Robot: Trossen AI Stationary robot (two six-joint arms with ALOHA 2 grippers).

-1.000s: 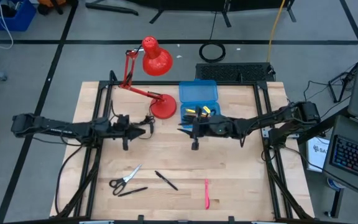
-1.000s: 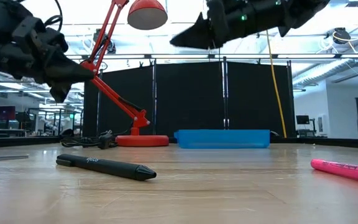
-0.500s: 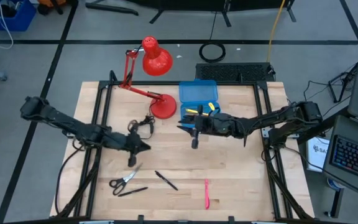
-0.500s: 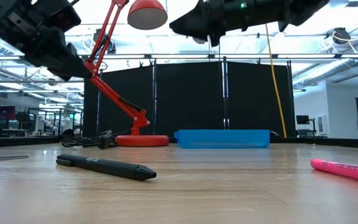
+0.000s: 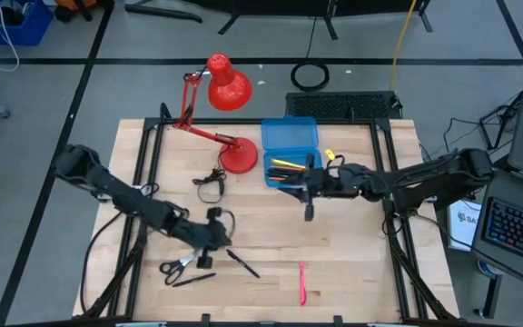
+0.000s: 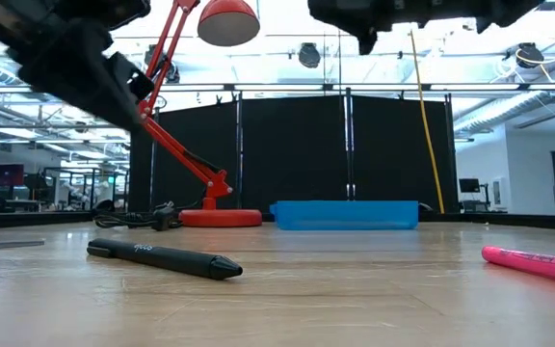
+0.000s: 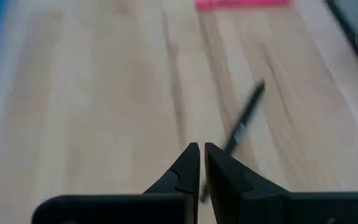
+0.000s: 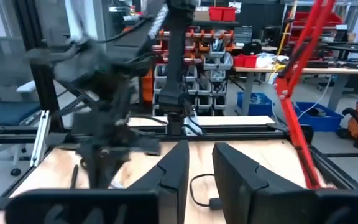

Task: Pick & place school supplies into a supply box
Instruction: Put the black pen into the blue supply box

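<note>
School supplies are partly packed: the rectangular bright blue plastic supply box (image 5: 290, 145) sits open at the far middle of the pale wooden surface (image 5: 352, 254), beside the red desk lamp (image 5: 221, 86), with yellow and orange items inside, while the thin black pen (image 5: 242, 263), small black-handled scissors (image 5: 182, 263), a second black pen (image 5: 192, 279) and the pink pen (image 5: 302, 282) lie near the front edge. The left claw (image 7: 201, 163) is pressed together, empty, hovering just beside the thin black pen and the scissors. To take the pen well it would need to spread first, turn so the fingers straddle the barrel crosswise, and descend at mid-length, clear of the scissors. The right claw (image 8: 199, 163), empty with a narrow gap between its fingers, hangs just in front of the box. The high view alone shows the box's contents and how the loose items lie; the low view (image 6: 165, 258) shows the pen flat on the wood; only the left wrist view shows the fingertips meeting.
</note>
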